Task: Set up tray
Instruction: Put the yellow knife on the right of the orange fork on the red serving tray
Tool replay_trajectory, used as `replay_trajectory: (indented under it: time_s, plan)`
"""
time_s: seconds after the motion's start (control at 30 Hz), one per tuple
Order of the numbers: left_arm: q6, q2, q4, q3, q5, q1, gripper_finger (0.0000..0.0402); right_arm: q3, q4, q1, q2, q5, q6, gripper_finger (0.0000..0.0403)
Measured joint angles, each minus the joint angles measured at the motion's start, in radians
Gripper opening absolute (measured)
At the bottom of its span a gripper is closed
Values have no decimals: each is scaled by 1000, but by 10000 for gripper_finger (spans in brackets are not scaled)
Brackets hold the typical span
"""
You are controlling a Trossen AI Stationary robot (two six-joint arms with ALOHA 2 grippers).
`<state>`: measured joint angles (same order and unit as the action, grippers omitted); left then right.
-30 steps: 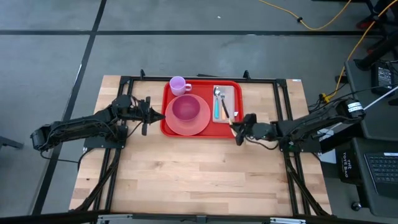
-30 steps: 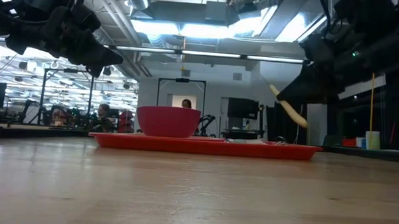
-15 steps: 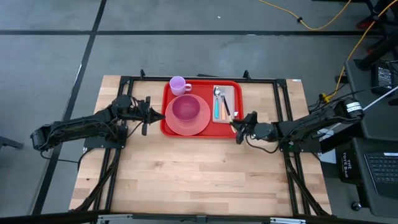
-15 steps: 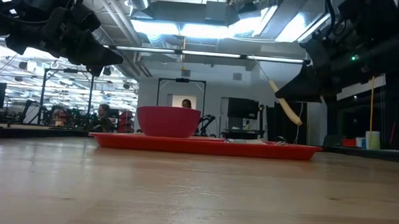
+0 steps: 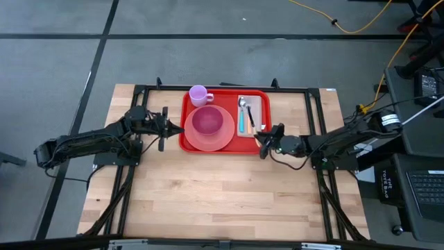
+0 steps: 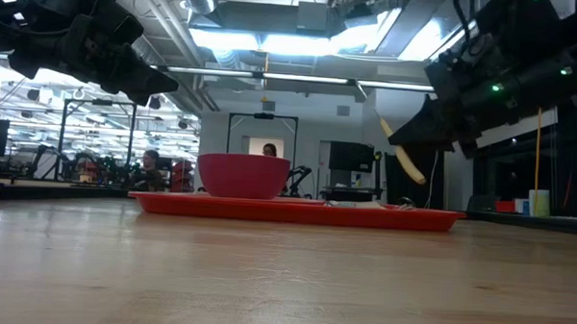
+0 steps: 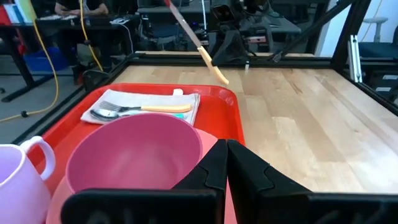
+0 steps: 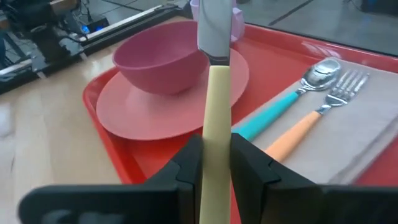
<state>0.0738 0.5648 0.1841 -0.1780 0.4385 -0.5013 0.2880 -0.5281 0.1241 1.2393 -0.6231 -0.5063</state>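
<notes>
Red and wide, the tray (image 5: 225, 120) lay at the far middle of the wooden bench (image 5: 222, 194), and it carried a salmon-pink plate (image 5: 208, 135) with a pink bowl (image 5: 207, 122) on it, a lilac mug (image 5: 198, 94), and a grey napkin (image 5: 255, 111) with a teal-handled spoon (image 5: 242, 114) and an orange-handled fork (image 8: 323, 113). The right hand (image 5: 262, 144) hung just beside the tray's near right corner, its fingers (image 8: 186, 171) clamped on the cream handle of a knife (image 8: 216, 106) whose blade pointed over the tray. The left hand (image 5: 168, 128) hovered at the tray's left edge beside the plate with its fingers (image 7: 214, 165) pressed together on nothing.
</notes>
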Motion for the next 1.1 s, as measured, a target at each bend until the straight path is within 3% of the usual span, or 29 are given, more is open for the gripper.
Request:
replay_trajectory:
  time_s: [0.2, 0.6, 0.8, 1.1]
  plan:
    - [2, 1, 0, 0, 0, 0, 4, 121, 120, -82, 76, 50, -70, 62]
    - [-8, 1, 0, 0, 0, 0, 4, 532, 754, -247, 217, 107, -360, 62]
    - [-8, 1, -1, 0, 0, 1, 4, 686, 1015, -325, 233, 222, -459, 62]
    - [-8, 1, -2, 0, 1, 1, 4, 737, 1100, -387, 242, 282, -494, 62]
